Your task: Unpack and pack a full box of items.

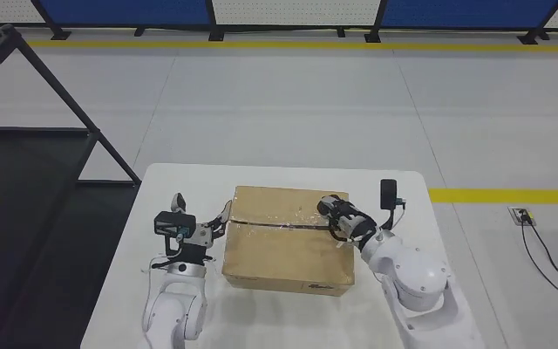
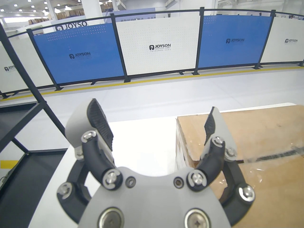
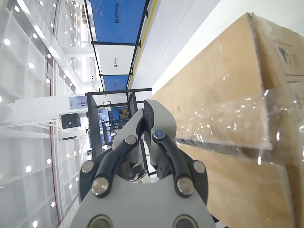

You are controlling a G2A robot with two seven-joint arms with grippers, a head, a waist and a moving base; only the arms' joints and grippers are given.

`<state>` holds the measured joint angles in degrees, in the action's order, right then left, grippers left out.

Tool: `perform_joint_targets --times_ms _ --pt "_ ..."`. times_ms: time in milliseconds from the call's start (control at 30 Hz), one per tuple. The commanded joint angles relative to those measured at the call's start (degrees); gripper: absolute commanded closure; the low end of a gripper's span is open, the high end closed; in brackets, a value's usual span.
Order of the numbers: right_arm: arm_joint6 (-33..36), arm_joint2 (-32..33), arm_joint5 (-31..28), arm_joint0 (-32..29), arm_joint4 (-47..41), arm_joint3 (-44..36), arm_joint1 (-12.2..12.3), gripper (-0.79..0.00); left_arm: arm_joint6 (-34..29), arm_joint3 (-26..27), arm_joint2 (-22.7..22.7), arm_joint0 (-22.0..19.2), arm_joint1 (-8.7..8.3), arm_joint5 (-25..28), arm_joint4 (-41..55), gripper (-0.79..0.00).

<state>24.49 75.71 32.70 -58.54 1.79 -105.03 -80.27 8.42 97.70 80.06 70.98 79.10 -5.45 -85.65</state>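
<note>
A closed cardboard box sits in the middle of the white table, its top seam sealed with clear tape. My left gripper is open at the box's left side. In the left wrist view, one finger is over the top edge of the box and the other is over bare table. My right gripper is shut with nothing in it, just above the box top near the right end of the tape. The right wrist view shows its fingertips beside the taped seam.
A black metal rack stands off the table's left side. Bare table lies left of the box and along its front. Blue and white fence panels line the far floor.
</note>
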Motion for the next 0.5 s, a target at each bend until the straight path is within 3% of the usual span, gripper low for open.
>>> perform_joint_targets --times_ms 0,467 --pt "2.9 -0.3 1.1 0.5 1.1 0.0 0.3 0.000 0.4 0.3 0.5 0.5 -0.04 0.0 0.4 -0.785" --pt "6.7 -8.2 8.3 9.5 5.5 8.5 0.1 0.000 2.5 0.4 5.0 2.9 -0.24 -1.6 4.4 -0.785"
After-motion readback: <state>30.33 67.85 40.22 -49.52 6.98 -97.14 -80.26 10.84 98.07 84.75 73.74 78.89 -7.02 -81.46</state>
